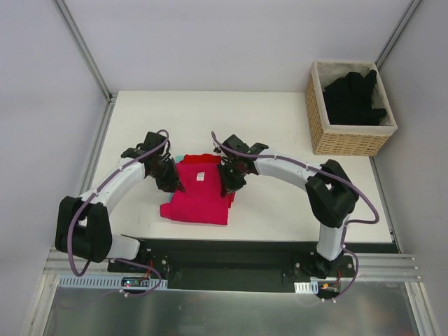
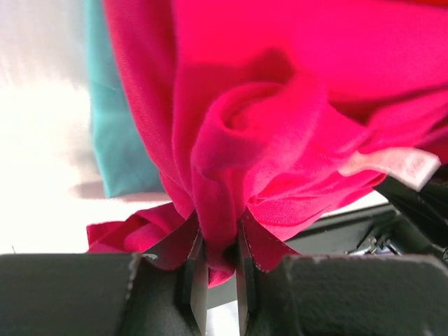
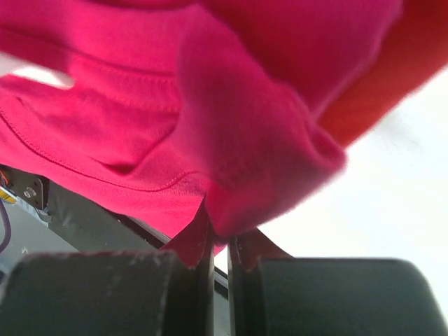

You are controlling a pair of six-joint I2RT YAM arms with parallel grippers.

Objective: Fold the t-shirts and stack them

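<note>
The magenta-pink t-shirt (image 1: 198,194) with a small white label (image 1: 200,177) lies half folded near the table's front middle. My left gripper (image 1: 173,183) is shut on a bunched fold at its left edge, seen close in the left wrist view (image 2: 218,246). My right gripper (image 1: 228,187) is shut on its right edge, seen in the right wrist view (image 3: 221,238). A brighter red shirt (image 3: 392,84) shows beside the pink cloth. Black t-shirts (image 1: 355,98) fill the wicker basket.
The wicker basket (image 1: 348,142) stands at the back right corner. A teal cloth (image 2: 115,133) lies under the pink shirt's left side. White table surface (image 1: 280,119) extends behind and to the right of the shirt.
</note>
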